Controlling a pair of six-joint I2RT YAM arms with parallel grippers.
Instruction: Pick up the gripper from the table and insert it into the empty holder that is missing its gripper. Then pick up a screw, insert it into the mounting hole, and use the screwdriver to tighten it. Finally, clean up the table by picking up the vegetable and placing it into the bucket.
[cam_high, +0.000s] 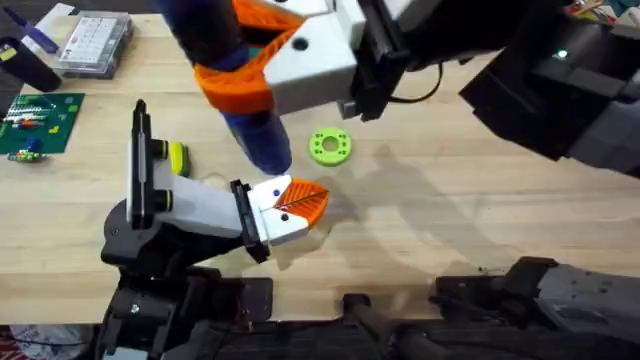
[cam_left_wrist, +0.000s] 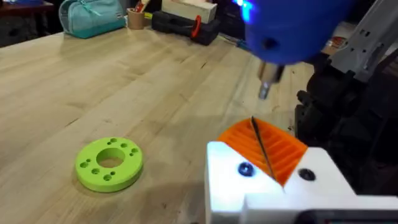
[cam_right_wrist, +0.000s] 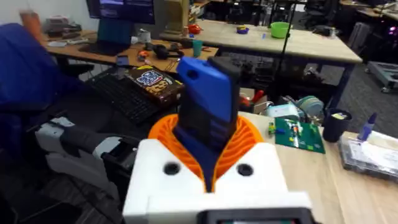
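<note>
Two grippers work close together over the middle of the counter (cam_high: 450, 230). Nearest the bases, the left gripper (cam_high: 305, 203) is held above the wood, its orange pads pressed together with nothing but a thin dark line between them in its own wrist view, so its jaws are clenched. Directly above it hangs the screwdriver (cam_high: 258, 140), point down, its thin metal tip (cam_left_wrist: 262, 149) reaching to the orange pads. The right gripper (cam_high: 250, 70) holds that blue body from the side, jaws grasping it firmly in the right wrist view.

The risk, as I judge it, is the tip: it sits so near the left pads that any sideways drift could skid it off its target or jam it against the ribs, and a tilted driver would bind rather than turn cleanly.

Just beyond lies the green ring (cam_high: 330, 146), apart from both grippers. The vegetable (cam_high: 177, 157) rests behind the left arm's wrist, partly hidden, so reaching it later means going around that arm. Past the ring the wood is bare and wide on the right side; the far left corner carries a circuit board (cam_high: 40, 125) and a clear parts box (cam_high: 95, 45).
</note>
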